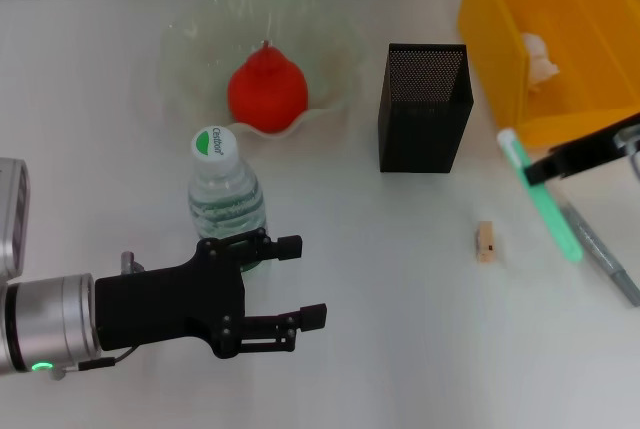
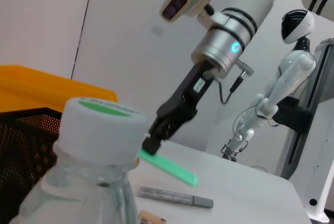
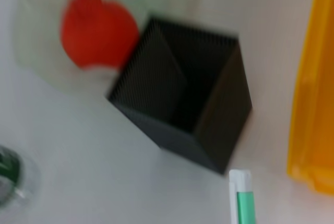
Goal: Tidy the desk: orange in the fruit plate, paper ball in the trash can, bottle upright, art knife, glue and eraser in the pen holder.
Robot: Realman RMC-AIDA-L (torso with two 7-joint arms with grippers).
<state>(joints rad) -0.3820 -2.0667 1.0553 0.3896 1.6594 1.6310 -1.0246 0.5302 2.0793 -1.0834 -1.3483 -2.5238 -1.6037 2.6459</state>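
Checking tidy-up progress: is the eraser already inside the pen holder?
No, the eraser lies on the desk, apart from the pen holder.

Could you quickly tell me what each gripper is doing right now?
Left gripper: open, jaws beside the upright bottle.
Right gripper: shut on the green art knife, lifted off the table.

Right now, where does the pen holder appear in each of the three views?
Head view: the pen holder stands upright between the fruit plate and the trash can.
Left wrist view: dark mesh behind the bottle.
Right wrist view: centre, open mouth visible.
Shared landmark: trash can.
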